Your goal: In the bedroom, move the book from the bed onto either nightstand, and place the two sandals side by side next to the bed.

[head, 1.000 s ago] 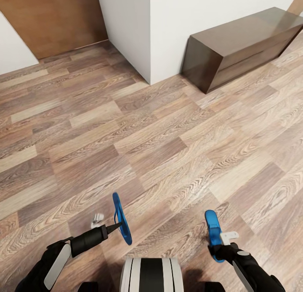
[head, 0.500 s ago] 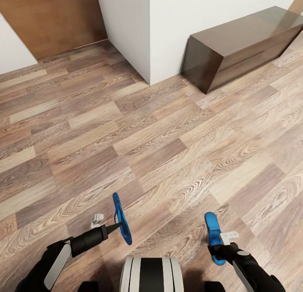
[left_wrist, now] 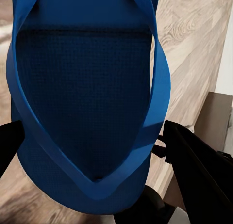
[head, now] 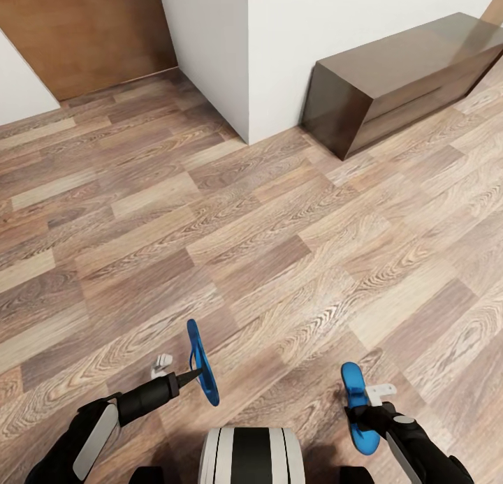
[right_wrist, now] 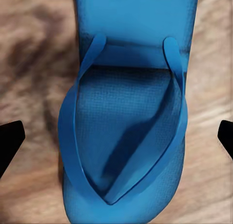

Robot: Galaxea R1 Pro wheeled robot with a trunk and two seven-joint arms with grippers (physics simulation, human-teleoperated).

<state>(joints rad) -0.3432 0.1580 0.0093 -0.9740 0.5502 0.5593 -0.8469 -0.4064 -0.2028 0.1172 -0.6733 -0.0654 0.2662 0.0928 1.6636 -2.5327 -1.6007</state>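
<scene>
My left gripper (head: 198, 374) is pinching one blue sandal (head: 201, 363) on its edge, up off the wood floor (head: 265, 246). My right gripper (head: 365, 414) grips the other sandal (head: 360, 406), which pokes out ahead of the fingers, strap side facing up.

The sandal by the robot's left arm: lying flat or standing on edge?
On edge: the left sandal shows as a thin upright sliver, held off the floor.
</scene>
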